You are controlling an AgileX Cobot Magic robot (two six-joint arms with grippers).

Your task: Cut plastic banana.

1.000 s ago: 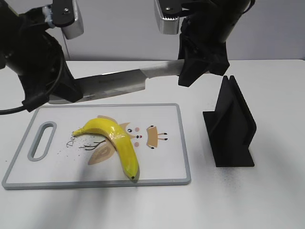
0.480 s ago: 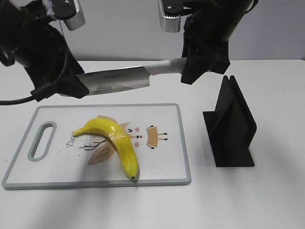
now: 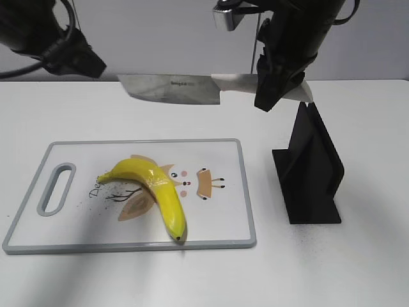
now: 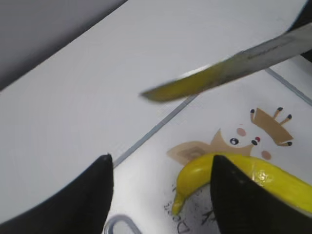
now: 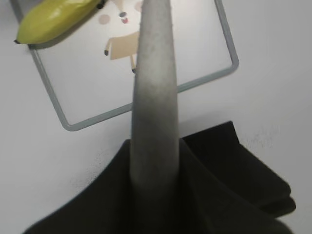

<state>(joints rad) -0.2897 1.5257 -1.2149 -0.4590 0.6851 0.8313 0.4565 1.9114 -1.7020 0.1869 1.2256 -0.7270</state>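
The plastic banana (image 3: 155,190) lies yellow and curved on the white cutting board (image 3: 227,220), dark tip toward the front edge. My right gripper (image 3: 273,89) is shut on the grey handle of a kitchen knife (image 3: 172,89) and holds it level above the table behind the board, blade pointing left. The right wrist view shows the handle (image 5: 153,92) between the jaws (image 5: 155,146), with the banana (image 5: 53,17) far below. My left gripper (image 3: 83,61) is open and empty at the upper left, clear of the blade. In its wrist view the open fingers (image 4: 161,195) frame the banana's stem end (image 4: 229,178) under the blade (image 4: 224,70).
A black knife stand (image 3: 313,169) sits on the white table right of the board; it also shows in the right wrist view (image 5: 248,170). The board has a handle slot (image 3: 56,188) at its left end and a printed cartoon (image 3: 204,182) beside the banana.
The left gripper has come off the blade tip and drawn back up and left. The right gripper has levelled the knife and shifted it right. The banana has not moved.
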